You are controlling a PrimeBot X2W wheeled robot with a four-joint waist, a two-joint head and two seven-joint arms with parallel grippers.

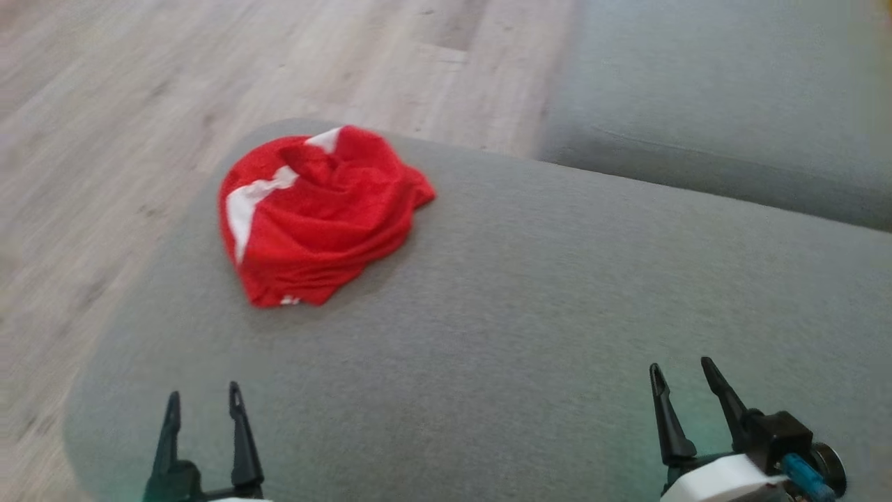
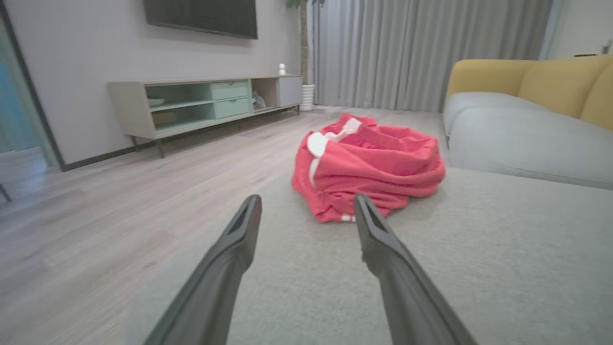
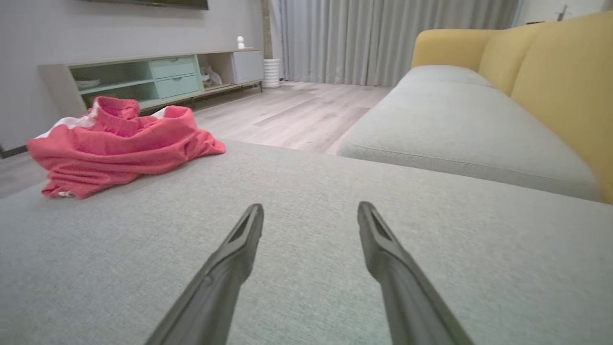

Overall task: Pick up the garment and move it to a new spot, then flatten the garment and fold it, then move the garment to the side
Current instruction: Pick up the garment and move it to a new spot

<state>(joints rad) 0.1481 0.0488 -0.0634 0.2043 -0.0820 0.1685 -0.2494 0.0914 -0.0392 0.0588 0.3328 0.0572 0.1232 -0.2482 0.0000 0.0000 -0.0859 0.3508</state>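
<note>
Crumpled red-and-white garment (image 1: 320, 216) upper left on grey sofa cushion (image 1: 523, 314); left gripper (image 1: 203, 392) lower left, right gripper (image 1: 681, 366) lower right, both fingers wide apart.
</note>
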